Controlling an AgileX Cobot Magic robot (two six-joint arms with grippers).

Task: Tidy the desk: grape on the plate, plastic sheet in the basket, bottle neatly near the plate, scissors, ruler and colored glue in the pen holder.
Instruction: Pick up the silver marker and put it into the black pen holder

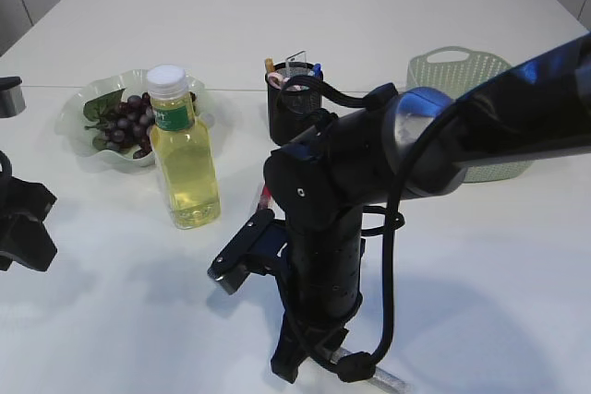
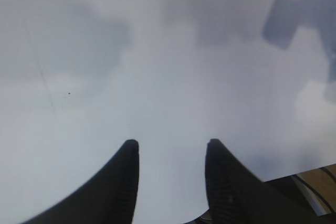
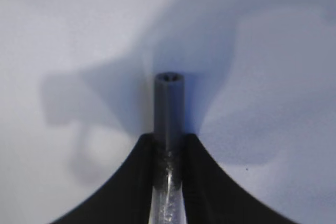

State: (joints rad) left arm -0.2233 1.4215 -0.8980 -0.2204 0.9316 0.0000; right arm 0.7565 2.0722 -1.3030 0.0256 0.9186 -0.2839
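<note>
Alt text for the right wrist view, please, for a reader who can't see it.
The right gripper is closed around a slim tube with a dark grey cap, probably the colored glue, pointing away from the camera. Beneath lies the plain white table, crossed by soft shadows.

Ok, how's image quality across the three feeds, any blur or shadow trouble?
Exterior view: sharp, evenly lit, the right arm blocks the foreground. Left wrist view: hazy, soft shadows on bare table. Right wrist view: the glue tube is clear, with heavy shadows around it.

Yellow bottle (image 1: pixel 184 149); green basket (image 1: pixel 459 76); black pen holder (image 1: pixel 294 103)
</note>
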